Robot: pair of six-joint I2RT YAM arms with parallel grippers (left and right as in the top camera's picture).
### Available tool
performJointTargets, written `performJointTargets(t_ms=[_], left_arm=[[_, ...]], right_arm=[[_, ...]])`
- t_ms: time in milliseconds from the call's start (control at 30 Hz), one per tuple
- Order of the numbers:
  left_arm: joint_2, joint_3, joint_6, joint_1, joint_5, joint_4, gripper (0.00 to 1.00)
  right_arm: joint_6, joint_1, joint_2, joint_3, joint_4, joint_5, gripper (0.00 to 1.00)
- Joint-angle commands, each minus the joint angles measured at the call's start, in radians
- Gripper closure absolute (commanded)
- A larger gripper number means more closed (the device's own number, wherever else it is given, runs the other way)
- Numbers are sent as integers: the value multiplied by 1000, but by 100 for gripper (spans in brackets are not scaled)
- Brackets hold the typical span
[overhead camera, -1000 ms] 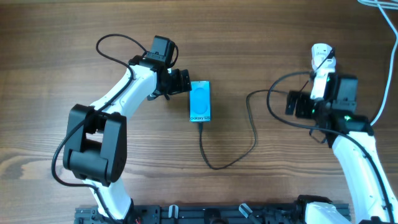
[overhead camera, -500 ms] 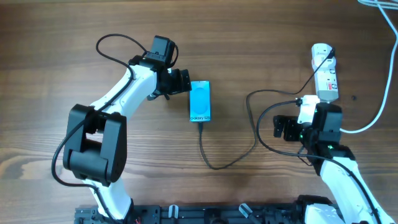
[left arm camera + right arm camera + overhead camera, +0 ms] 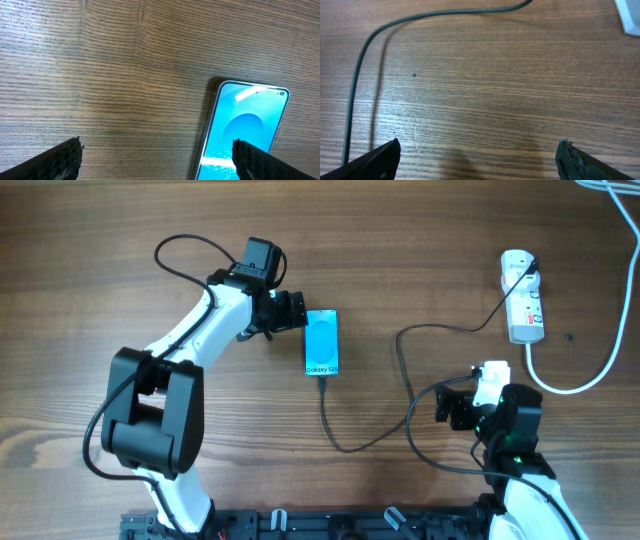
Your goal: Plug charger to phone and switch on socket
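The phone (image 3: 322,343) lies mid-table with its blue screen up; it also shows in the left wrist view (image 3: 247,130). The thin black charger cable (image 3: 368,442) runs from the phone's near end in a loop to its black plug in the white socket strip (image 3: 524,295) at the far right. The cable also shows in the right wrist view (image 3: 365,55). My left gripper (image 3: 296,311) is open and empty just left of the phone's far end, one finger over the screen edge. My right gripper (image 3: 452,408) is open and empty over bare table, near the front right, below the socket.
A thicker white lead (image 3: 580,380) curves from the socket toward the right edge. Another white cable (image 3: 618,205) lies at the far right corner. The table is brown wood. A black rail (image 3: 300,525) runs along the front edge.
My right arm has pulled back from the socket toward the front of the table, leaving the strip fully uncovered. The left arm, phone and cable have not moved.
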Motion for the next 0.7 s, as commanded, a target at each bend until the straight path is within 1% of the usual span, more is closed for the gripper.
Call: performJointTargets(t_ms=[0,100,233,433,500,667], left_arm=[[-21,-5,11,1,-13,1,0],[-21,-5,11,1,-13,1,0],[-21,-5,11,1,-13,1,0],[-21,-5,11,1,-13,1,0],[-21,-5,11,1,-13,1,0],[-21,-5,11,1,-13,0,0]], right_arm=[[-6,3,-54,-39,5,-17,0],[-5,3,-99,-87,8,-18,0],[-6,4,-163,-89,-12,-17,0],[-16,4,-371,-89,-129,-9,0],[-16,4,-437,-89,-130,-10,0],[-28,4,-525,-89,-130,-10,0]])
